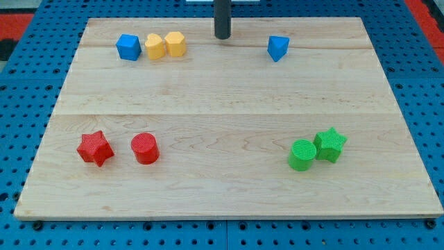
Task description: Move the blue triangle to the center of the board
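Note:
The blue triangle (277, 48) lies near the view's top, right of the middle, on the wooden board (229, 97). My tip (221, 37) is the lower end of a dark rod that comes down from the top edge. It stands to the left of the blue triangle, well apart from it, and right of the yellow blocks. It touches no block.
A blue cube (128, 47) and two touching yellow blocks (155, 46) (175, 44) sit at the top left. A red star (94, 148) and red cylinder (145, 148) lie at the bottom left. A green cylinder (302, 154) and green star (330, 144) touch at the bottom right.

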